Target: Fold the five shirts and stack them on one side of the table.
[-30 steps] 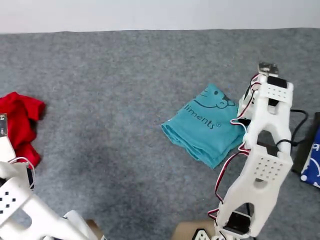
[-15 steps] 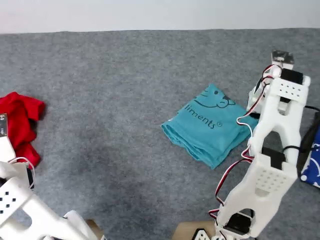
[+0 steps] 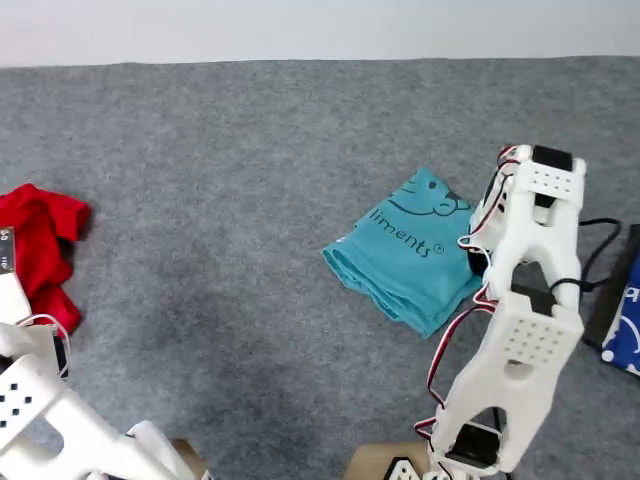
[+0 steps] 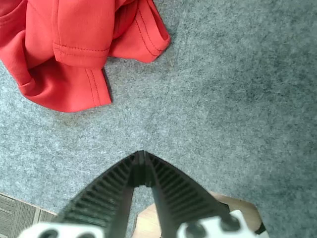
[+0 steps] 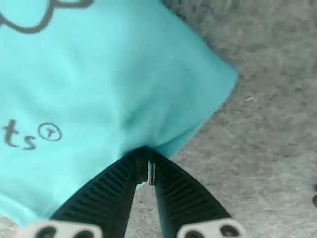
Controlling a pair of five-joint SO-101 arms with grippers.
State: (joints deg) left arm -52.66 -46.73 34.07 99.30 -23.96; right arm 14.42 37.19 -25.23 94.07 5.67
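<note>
The teal shirt [image 3: 405, 262] lies folded into a rough square on the grey counter [image 3: 220, 180], right of its middle and turned so that one corner points at the far edge. The right arm [image 3: 525, 300] stands over the side of it that faces the counter's right edge. In the right wrist view the right claw [image 5: 147, 166] is pressed together on the shirt's hem close to a corner, with no cloth caught between the jaws. Gripping at the edge and not the middle would probably let the arm drag or lift the whole folded packet without opening its layers, either for one more fold or to carry it to the stacking side.

The red shirt [image 3: 38, 245] sits crumpled at the counter's left edge, not yet folded. The left claw [image 4: 143, 159] hangs over bare counter just beside it, jaws pressed together on nothing. It seems parked there, clear of the other arm's work and near its likely next garment.

A blue cloth [image 3: 625, 325] with white print shows at the right edge, possibly another shirt.
</note>
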